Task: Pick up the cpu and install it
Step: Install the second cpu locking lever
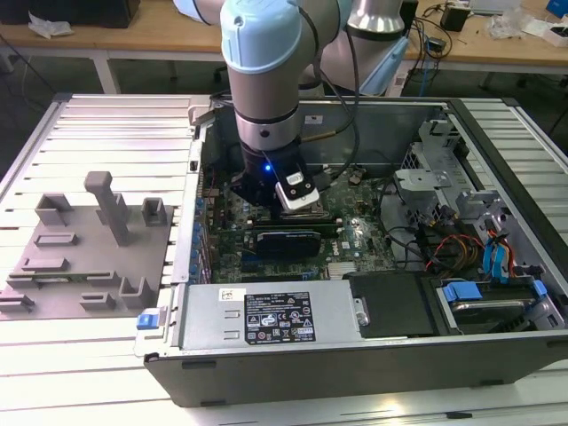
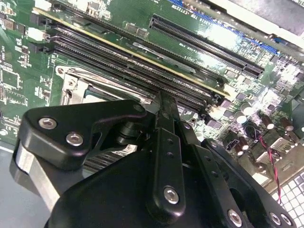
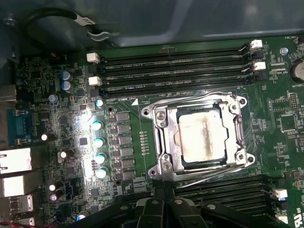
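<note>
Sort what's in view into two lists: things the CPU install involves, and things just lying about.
Part of the job:
- cpu, lying inside the metal socket frame
- gripper, beside the socket
- motherboard

Just lying about:
- grey fixture blocks
- power supply
- memory slots
- drive cables

bright overhead light | glare on motherboard (image 3: 90, 156) | wrist views soft

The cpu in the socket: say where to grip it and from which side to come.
The cpu lies flat inside the metal socket frame, pale top up. The frame hems in its edges, leaving little room for a side pinch. Likely best: come straight down from above and take two opposite edges where the frame leaves gaps, keeping it level. The gripper sits just beside the socket.
</note>
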You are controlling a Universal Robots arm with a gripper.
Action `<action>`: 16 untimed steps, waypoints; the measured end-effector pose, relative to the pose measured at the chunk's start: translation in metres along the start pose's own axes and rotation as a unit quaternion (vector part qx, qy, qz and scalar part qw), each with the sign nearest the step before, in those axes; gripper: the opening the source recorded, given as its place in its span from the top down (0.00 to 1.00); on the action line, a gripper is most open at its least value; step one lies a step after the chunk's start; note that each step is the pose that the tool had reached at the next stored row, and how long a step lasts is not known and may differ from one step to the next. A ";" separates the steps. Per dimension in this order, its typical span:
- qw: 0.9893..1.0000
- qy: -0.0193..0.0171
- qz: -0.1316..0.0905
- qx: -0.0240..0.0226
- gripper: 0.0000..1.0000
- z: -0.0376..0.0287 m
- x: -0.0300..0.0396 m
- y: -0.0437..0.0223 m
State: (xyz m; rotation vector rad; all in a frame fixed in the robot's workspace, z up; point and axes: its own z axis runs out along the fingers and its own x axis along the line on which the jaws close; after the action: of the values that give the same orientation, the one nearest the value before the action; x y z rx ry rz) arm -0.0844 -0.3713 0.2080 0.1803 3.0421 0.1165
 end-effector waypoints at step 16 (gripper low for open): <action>0.999 -0.012 0.002 -0.038 0.89 0.0068 0.0058 -0.0064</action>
State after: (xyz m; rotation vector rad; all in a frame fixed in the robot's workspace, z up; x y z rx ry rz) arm -0.0902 -0.3765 0.2002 0.1820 3.0073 0.2269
